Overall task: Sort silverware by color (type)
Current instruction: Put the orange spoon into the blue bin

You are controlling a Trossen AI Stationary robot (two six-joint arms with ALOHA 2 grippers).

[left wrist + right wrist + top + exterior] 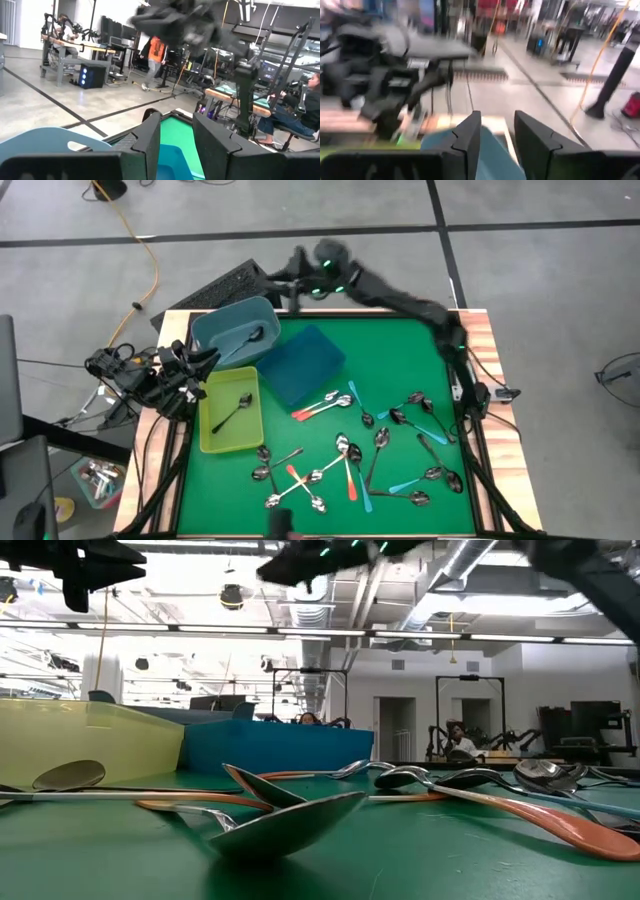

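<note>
green table [400,370] is carrying three bins. right gripper [292,278] is hovering beyond the teal bin [235,330], fingers apart, nothing held. silverware [370,455] mostly lying loose mid-table. next pick: grab one handle, clear of neighbours. left gripper [200,360] is waiting, part open, by the yellow bin [230,418].

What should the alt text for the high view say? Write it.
Overhead view: spoons with orange, teal and metal handles lie scattered on a green table beside three bins, light blue, dark blue and yellow-green. The right gripper hangs past the far edge; the left gripper waits beside the bins.
</note>
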